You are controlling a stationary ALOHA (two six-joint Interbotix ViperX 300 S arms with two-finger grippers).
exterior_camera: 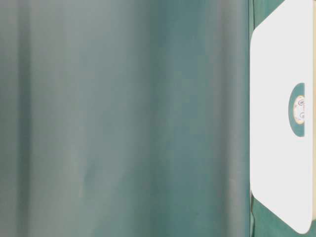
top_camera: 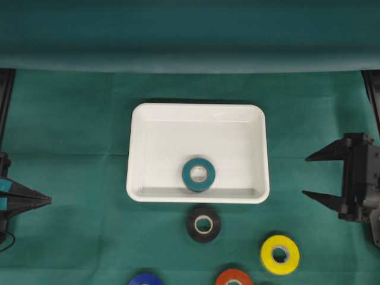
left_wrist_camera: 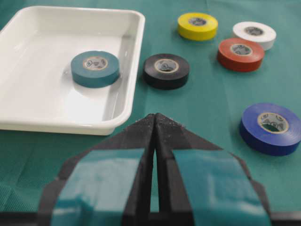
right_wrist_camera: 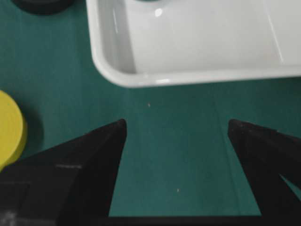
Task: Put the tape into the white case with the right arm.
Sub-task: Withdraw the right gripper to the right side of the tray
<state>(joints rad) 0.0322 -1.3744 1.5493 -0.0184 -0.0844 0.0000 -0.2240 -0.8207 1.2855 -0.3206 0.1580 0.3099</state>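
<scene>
Teal tape (top_camera: 198,174) lies flat inside the white case (top_camera: 142,119), near the rim at the bottom of the overhead frame, just left of centre. By that, the placing step looks done for this roll. The right gripper (top_camera: 307,176) sits at the right edge of the overhead view, well apart from the case, its two pointed fingers spread wide with nothing between them. In the right wrist view only green cloth shows between the tips, with a case corner (right_wrist_camera: 106,66) beyond them at the top of the frame.

If more rolls are meant to go in, the next move calls for the right gripper to reach toward the bottom of the overhead frame, where the black tape (top_camera: 203,224) lies just below the case and the yellow tape (top_camera: 279,254) lies to the lower right, nearest the gripper. It would have to come down over a roll with its fingers astride it, then close.

At the left edge, the left gripper (top_camera: 46,200) has its fingers pressed together, empty.
</scene>
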